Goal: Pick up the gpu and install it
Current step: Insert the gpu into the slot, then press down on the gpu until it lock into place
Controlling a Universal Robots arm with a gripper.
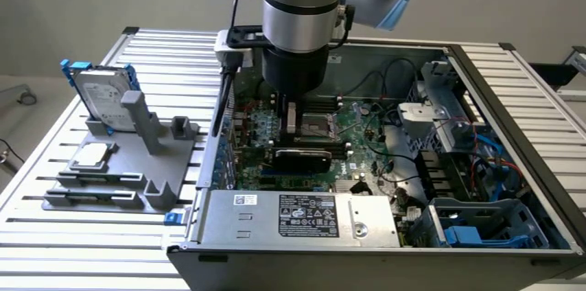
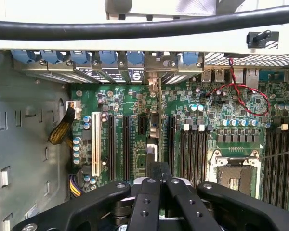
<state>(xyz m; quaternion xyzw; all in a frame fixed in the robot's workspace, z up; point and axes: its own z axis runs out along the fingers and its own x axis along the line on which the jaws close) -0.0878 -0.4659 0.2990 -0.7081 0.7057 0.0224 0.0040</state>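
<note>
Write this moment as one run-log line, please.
phase: install | end effector: shut on nothing | position: inside computer case, low over motherboard | seated: cannot tell

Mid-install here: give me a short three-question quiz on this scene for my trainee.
1. True or false: the silver hard drive in its blue frame stands on the grey plastic fixture, outside the open computer case.
2. The gripper hangs over: A) the green motherboard B) the grey fixture C) the hard drive.
3. Fill in: the gripper is shut on ___.
Key: 1 true; 2 A; 3 nothing.
</note>
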